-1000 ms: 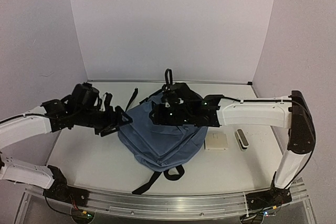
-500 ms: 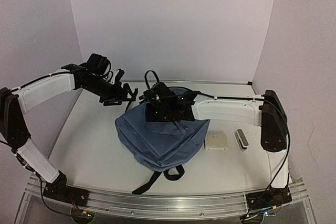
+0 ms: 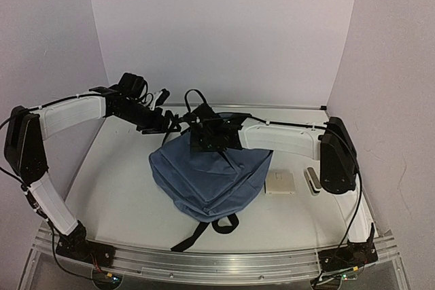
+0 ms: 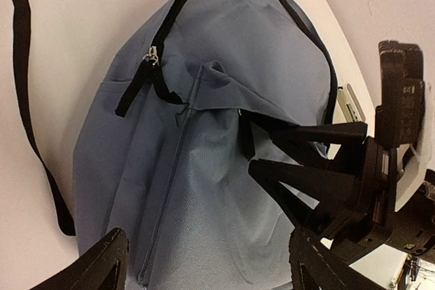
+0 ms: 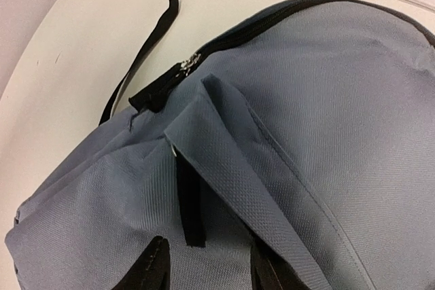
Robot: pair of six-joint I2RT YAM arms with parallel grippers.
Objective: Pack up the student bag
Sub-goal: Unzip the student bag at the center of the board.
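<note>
The student bag (image 3: 211,178), one soft slate-blue fabric backpack with black straps, lies on the white tabletop (image 3: 115,188) under the left gripper (image 3: 170,124) and right gripper (image 3: 197,139). To their right lie one flat beige square (image 3: 279,183) and one small white bar (image 3: 312,180).

Left wrist view: the left gripper is spread wide, empty above the bag.

Right wrist view: the right gripper is half-parted and grasps nothing, with one black zip tab (image 5: 190,202) just ahead.

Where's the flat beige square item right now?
Top view: the flat beige square item lies on the table beside the right edge of the student bag, a small oblong object to its right.
</note>
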